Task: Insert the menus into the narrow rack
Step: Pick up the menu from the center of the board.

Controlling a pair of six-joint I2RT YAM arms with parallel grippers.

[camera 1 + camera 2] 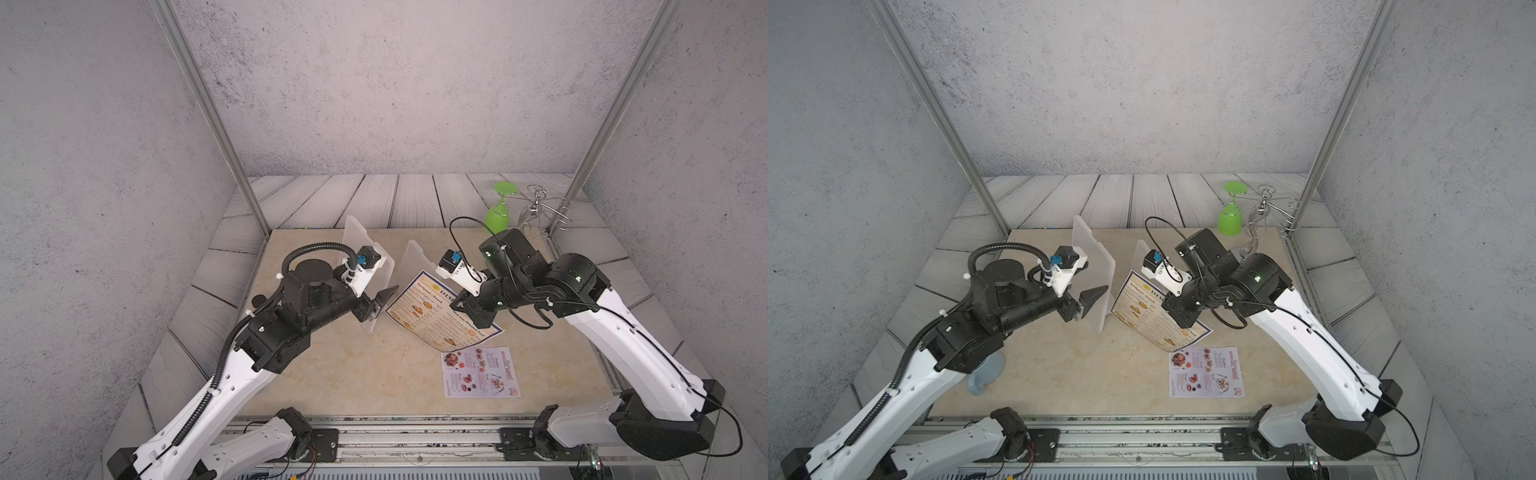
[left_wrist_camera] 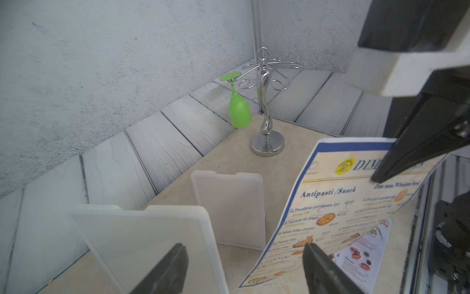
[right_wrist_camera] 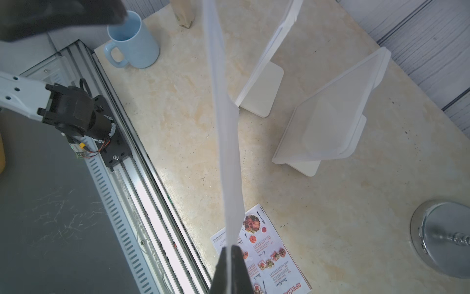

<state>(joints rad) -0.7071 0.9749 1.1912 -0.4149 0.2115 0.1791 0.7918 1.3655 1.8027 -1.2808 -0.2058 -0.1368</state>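
On mottled cream stone tabletop (image 1: 353, 374), near frosted plastic rack (image 2: 229, 208), thin blue-bordered menu (image 1: 440, 328) clamped in right gripper (image 3: 230, 254); left gripper (image 2: 244, 247) with jaws apart.

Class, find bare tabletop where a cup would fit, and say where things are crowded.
Free: the front-centre table, bordered by blue mug, SPECIAL MENU and the rail. Crowded: mid-table, where left rack, right rack, left gripper and right gripper holding the DIM SUM menu meet.

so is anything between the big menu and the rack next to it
Nothing visible. The big menu hangs from the shut right tool beside that rack, only bare table between. The open left tool sits at the other rack, off that path.
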